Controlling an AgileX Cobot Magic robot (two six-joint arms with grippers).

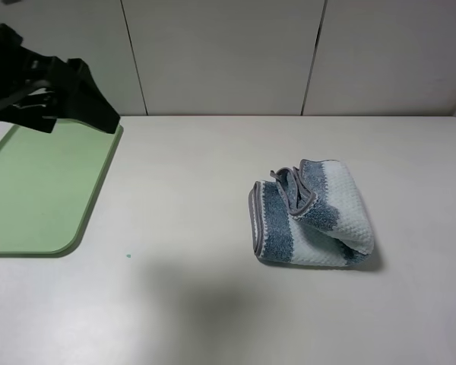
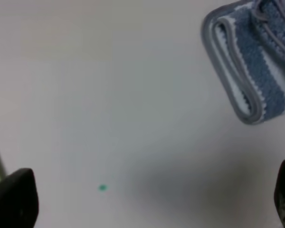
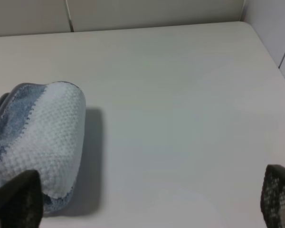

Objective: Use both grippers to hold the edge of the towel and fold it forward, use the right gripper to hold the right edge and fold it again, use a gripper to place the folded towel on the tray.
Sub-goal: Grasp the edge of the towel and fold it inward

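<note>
Left hand (image 2: pixel 147 204): fingers (image 2: pixel 14 199) spread wide, nothing between them. It is raised and faces bare surface (image 2: pixel 109 95), well apart from the towel (image 2: pixel 249 61).
Right hand (image 3: pixel 147 204): fingers (image 3: pixel 280 194) also wide apart and empty. It is raised too, and not touching the towel. This arm is out of the high view.

Near: open surface with a small teal speck (image 1: pixel 128 255) between tray and towel, closer to the tray.

Middle: the towel lies right of centre, on the surface and not on the tray. It is a loose folded bundle with its long axis roughly left to right, slightly skewed. The stacked grey hem (image 1: pixel 254 213) faces left toward the tray, and the rounded pale fold faces right. A loose loop of hem lies on top.

Left: the green tray (image 1: pixel 30 190) is flat and well apart from the towel. Nothing lies between them but the speck.

Far: the left arm (image 1: pixel 57 91) hangs over the tray's far right corner. Panelled wall (image 1: pixel 228 53) behind.
</note>
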